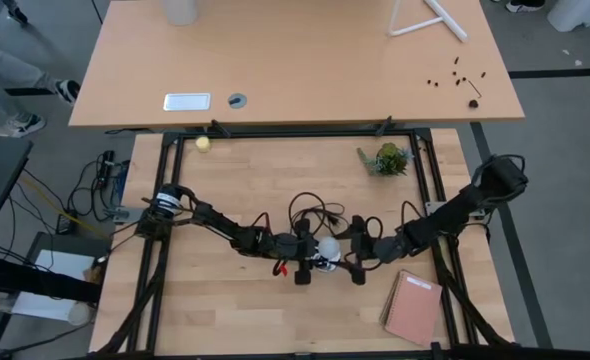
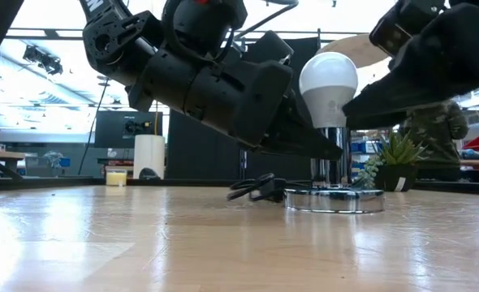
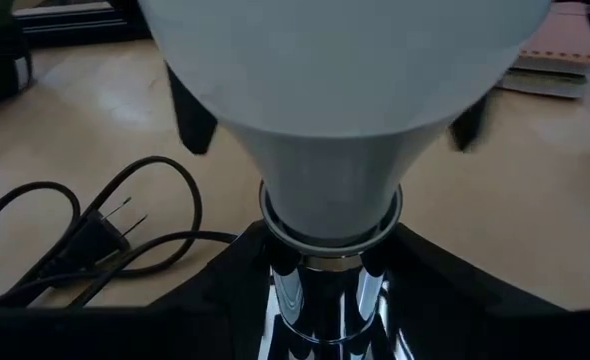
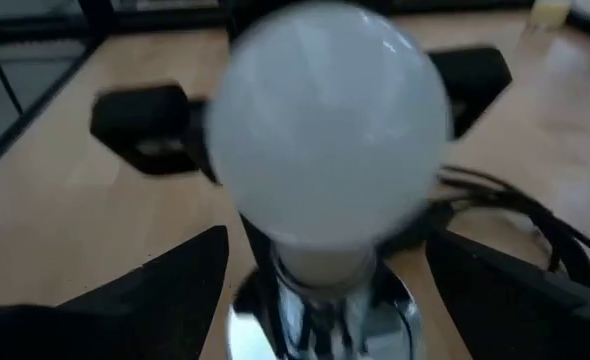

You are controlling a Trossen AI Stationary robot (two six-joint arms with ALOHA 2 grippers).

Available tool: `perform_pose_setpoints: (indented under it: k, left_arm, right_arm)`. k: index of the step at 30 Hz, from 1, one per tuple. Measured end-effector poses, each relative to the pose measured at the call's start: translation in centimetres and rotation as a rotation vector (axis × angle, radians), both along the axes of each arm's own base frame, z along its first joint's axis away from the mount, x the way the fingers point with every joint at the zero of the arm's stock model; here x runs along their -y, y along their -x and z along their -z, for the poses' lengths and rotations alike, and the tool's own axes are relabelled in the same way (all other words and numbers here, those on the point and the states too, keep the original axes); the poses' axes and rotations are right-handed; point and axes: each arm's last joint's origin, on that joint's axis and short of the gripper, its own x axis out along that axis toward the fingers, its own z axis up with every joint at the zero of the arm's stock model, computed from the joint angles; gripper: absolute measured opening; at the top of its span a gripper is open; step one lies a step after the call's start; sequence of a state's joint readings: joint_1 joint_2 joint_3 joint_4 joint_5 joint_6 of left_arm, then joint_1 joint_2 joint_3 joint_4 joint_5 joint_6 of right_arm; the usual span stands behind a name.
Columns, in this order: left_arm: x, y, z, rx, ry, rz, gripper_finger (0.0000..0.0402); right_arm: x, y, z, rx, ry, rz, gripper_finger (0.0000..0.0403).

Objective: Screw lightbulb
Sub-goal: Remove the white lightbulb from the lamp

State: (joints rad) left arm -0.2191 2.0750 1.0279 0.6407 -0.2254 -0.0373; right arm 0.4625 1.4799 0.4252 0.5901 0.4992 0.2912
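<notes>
Low view gives me the lightbulb (image 2: 329,88) standing upright in the chrome socket stem (image 2: 331,154), glass end up, above the round base disc (image 2: 334,199) on the table (image 2: 142,243). Left gripper (image 3: 305,300) sits down at the stem w/ its dark fingers spread either side of it; whether they're actually pinching the stem I can't tell from my feeds. Right gripper (image 4: 325,270) is up at the bulb, fingers open wide on both sides, nothing held afaict. Black cord (image 3: 85,235) w/ its plug lies on the wood just beside the base. Small plant (image 1: 387,158) and a pink notebook (image 1: 412,308) sit well apart from it.
</notes>
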Motion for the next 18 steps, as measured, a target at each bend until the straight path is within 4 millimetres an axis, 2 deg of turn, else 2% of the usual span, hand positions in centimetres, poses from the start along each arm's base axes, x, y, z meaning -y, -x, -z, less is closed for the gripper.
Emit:
perform_pose_setpoints:
  k: [3, 11, 15, 18]
  left_arm:
    - [-0.1, 0.0, 0.0, 0.002, 0.009, -0.026, 0.0184]
    - [-0.1, 0.0, 0.0, -0.005, 0.017, -0.009, 0.0184]
    - [0.1, 0.1, 0.1, -0.009, 0.015, -0.012, 0.0184]
    - [0.3, 0.1, 0.1, -0.012, 0.011, -0.001, 0.0184]
  right_arm:
    - [-0.2, -0.5, 0.0, 0.056, 0.015, 0.0, 0.0348]
    - [1.0, -0.7, 1.0, -0.007, 0.064, 0.086, 0.0347]
    - [1.5, 0.7, 0.9, 0.002, 0.066, 0.146, 0.0347]
    - [2.2, 2.4, 1.1, 0.029, 0.078, 0.28, 0.0347]
